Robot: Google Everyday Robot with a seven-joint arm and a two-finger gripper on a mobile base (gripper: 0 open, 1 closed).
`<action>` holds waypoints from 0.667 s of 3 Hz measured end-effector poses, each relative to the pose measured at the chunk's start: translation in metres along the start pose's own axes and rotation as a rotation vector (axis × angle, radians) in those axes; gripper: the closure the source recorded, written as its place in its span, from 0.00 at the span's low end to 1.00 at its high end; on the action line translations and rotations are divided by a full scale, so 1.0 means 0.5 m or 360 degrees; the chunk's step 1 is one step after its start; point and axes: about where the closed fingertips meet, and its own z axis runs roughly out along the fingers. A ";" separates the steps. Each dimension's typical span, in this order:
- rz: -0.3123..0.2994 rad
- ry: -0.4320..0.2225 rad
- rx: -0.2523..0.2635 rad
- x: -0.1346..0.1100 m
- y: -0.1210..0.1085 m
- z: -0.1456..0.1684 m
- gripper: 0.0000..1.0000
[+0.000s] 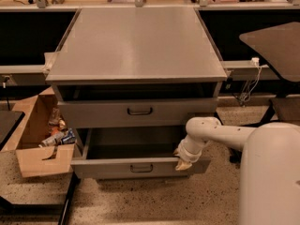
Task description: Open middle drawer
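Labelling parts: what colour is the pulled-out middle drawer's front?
Plain grey, in the camera view; the gripper is at the right front edge of the middle drawer.

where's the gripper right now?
Camera view, low and right of centre: the gripper sits at the right end of the front of the middle drawer, right of its handle.
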 end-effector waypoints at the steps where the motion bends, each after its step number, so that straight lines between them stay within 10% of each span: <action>1: 0.0043 -0.0028 -0.0012 -0.003 0.031 0.003 1.00; 2: 0.0043 -0.0028 -0.0012 -0.003 0.031 0.003 0.83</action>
